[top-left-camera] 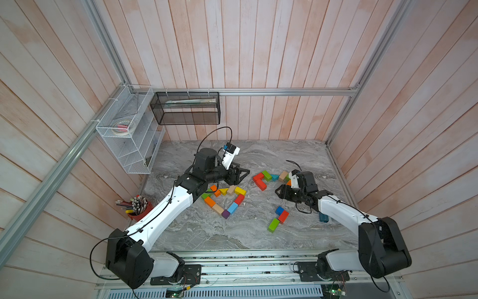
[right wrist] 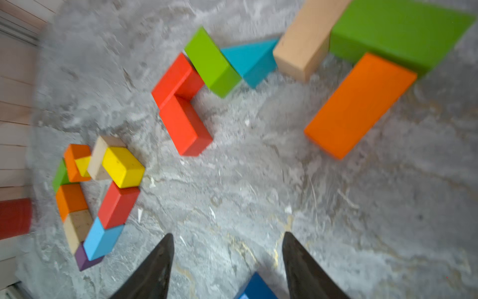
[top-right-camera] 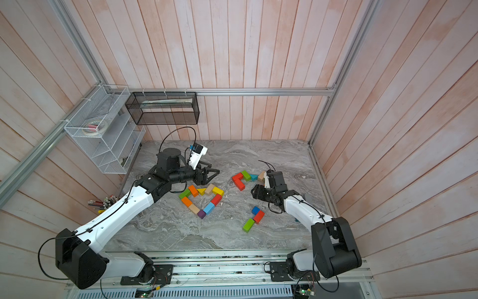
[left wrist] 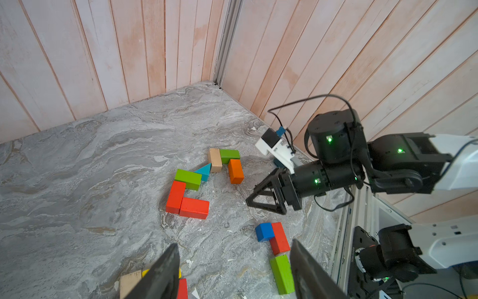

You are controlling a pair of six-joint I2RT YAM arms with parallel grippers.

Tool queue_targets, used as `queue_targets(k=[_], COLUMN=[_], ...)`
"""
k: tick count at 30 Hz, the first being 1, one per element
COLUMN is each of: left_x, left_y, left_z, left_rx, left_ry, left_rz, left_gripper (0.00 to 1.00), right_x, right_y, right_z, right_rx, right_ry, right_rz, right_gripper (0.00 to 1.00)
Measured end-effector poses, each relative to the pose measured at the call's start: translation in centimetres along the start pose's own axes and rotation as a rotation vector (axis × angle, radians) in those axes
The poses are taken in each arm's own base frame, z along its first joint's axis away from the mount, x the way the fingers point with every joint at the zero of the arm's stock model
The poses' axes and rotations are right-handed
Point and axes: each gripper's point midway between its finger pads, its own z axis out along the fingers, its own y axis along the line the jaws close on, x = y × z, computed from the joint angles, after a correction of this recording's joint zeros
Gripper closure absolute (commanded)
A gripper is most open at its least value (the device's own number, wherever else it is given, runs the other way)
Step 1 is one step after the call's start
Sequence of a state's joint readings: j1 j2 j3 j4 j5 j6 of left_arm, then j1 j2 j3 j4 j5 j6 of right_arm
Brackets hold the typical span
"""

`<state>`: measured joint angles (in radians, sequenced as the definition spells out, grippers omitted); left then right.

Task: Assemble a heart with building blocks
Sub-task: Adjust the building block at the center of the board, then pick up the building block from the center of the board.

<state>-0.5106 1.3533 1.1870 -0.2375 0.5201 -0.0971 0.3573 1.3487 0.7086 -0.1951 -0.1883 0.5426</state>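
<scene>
showing a grey marbled tabletop [top-left-camera: 196,233] from above, walled by pale pink wooden planks [top-left-camera: 258,51] with aluminium rails [top-left-camera: 258,92]. a closed heart outline of small painted wooden building blocks [top-left-camera: 210,201] lies flat just to the 9 o'clock side of the table's centre. its long axis runs 12 to 6 o'clock: the purple cube [top-left-camera: 225,214] at its tip points to 6 o'clock, toward the arm bases, and the yellow wedge [top-left-camera: 223,191] fills the notch at 12.

toward 2 o'clock a loose chain of blocks begins with two red bricks [top-left-camera: 259,181] set in an l. at 4 o'clock a blue cube [top-left-camera: 279,210], red brick [top-left-camera: 283,216] and green brick [top-left-camera: 273,225] touch in a slanting line.

the left gripper [top-left-camera: 244,176] hangs just past the heart at 1 o'clock, jaws apart, nothing between them. the right gripper [top-left-camera: 278,193] sits between the chain and the blue cube, jaws spread and empty; its wrist view is blurred.

the left wrist view shows an orange brick [left wrist: 236,170] whole, which the right arm mostly covers in both top views.

a red cup of coloured pencils [top-left-camera: 138,209] stands at 8 o'clock. a white wire rack [top-left-camera: 129,134] and black mesh basket [top-left-camera: 186,108] hang on the walls near 11 o'clock.
</scene>
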Motion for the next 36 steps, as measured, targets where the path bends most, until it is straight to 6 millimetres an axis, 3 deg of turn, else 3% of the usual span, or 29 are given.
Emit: queue_targets(k=[6, 9, 19, 23, 28, 36], left_x=[-0.7, -0.7, -0.7, -0.7, -0.7, -0.7], left_y=[-0.7, -0.8, -1.2, -1.2, -1.2, -1.2], left_z=[-0.4, -0.4, -0.5, -0.5, -0.5, -0.5], left_rx=[0.023, 0.033, 0.05, 0.054, 0.055, 0.055], left_ry=[-0.022, -0.024, -0.025, -0.025, -0.026, -0.028], left_rz=[0.014, 0.015, 0.015, 0.014, 0.014, 0.016], left_gripper=[0.31, 0.31, 0.31, 0.31, 0.31, 0.31], right_x=[6.1, 7.3, 7.6, 7.9, 9.7, 10.4], right_y=[-0.7, -0.4, -0.6, -2.1, -4.6, -5.3], right_z=[-1.2, -1.6, -1.6, -2.0, -2.5, -2.5], right_rx=[0.119, 0.133, 0.206, 0.282, 0.372, 0.388], right_ry=[0.063, 0.051, 0.0, -0.007, 0.041, 0.057], right_rz=[0.028, 0.045, 0.066, 0.07, 0.067, 0.067], right_gripper=[0.32, 0.31, 0.32, 0.34, 0.36, 0.51])
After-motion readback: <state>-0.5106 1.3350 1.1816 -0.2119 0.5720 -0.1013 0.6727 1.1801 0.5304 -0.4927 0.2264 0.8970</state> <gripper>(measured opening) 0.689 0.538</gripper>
